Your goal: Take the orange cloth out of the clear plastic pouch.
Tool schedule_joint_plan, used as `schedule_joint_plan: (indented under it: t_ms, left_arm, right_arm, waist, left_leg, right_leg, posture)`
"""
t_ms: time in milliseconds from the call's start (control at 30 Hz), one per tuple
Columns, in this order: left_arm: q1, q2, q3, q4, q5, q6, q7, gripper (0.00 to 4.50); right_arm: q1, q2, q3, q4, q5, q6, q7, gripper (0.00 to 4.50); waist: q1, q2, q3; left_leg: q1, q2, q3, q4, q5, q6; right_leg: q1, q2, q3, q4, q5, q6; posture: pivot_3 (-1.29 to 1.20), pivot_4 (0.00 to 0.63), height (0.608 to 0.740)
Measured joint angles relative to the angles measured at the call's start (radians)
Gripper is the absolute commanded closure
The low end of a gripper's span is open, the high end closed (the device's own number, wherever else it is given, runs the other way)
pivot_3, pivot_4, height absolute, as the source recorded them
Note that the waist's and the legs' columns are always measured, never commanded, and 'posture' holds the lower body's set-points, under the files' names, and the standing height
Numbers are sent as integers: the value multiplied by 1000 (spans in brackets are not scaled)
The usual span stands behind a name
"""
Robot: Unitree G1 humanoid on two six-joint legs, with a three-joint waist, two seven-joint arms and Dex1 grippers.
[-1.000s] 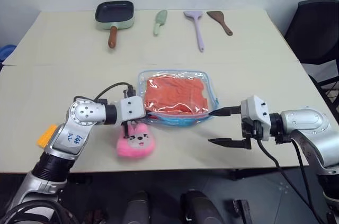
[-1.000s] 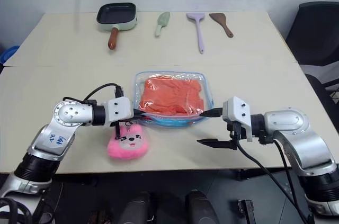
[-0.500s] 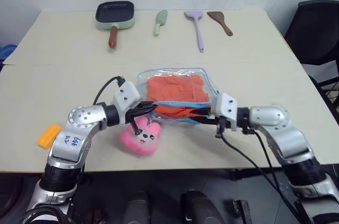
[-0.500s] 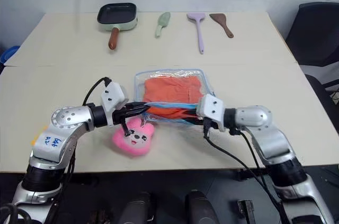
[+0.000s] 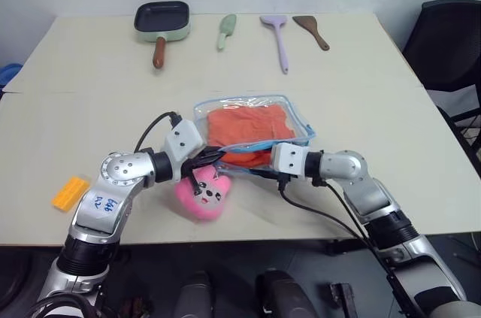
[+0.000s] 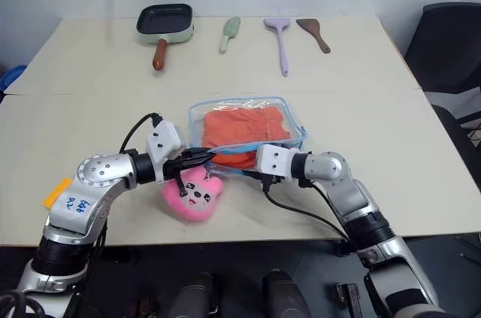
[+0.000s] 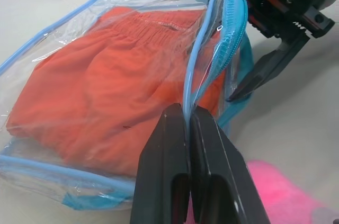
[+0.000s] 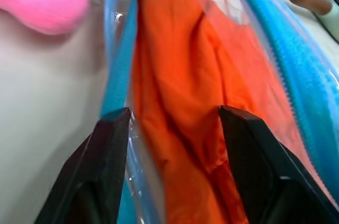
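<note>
On the beige table (image 5: 361, 85), near edge: a flat clear plastic pouch with light blue edging (image 5: 252, 124) lies with its open zipper side lifted toward the robot.
Orange cloth: the soft bright orange fabric piece (image 5: 248, 126) sits inside the pouch, wrinkled, with a fold showing at the open mouth.
Left gripper (image 7: 186, 121): black fingers pressed together, pinching the pouch's blue rim beside the zipper.
Right gripper (image 8: 172, 118): fingers spread apart at the pouch mouth, with the blue edge and orange fabric between them, gripping nothing.
Pink plush charm (image 5: 201, 192): rests on the table just under the left gripper, beside the pouch.
Far edge: a green square pan with a wooden handle (image 5: 161, 23), a green spatula (image 5: 227, 31), a lilac spatula (image 5: 277, 38) and a brown spatula (image 5: 311, 31) lie in a row.
Left side: a small yellow-orange toy brick (image 5: 70, 192) lies well apart from the pouch.
</note>
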Motion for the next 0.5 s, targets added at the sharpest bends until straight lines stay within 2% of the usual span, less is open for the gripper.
schedule_joint_plan:
  t_ms: [167,500]
  left_arm:
    - [1,2,-2,-1,0,-1,0,4500]
    - [1,4,-6,-1,0,-9,-1,4500]
  right_arm:
    - [-21,14,-1,32,-9,-22,-5,1761]
    - [-124,-12,58,238,-260,-335,-160,1761]
  waist:
    - [-7,0,0]
    - [-15,0,0]
  left_leg:
    - [0,0,0,0,0,0]
    - [0,0,0,0,1,-1]
  right_leg:
    - [0,0,0,0,0,0]
    - [0,0,0,0,0,0]
  posture:
    - [0,150,740]
    - [0,150,740]
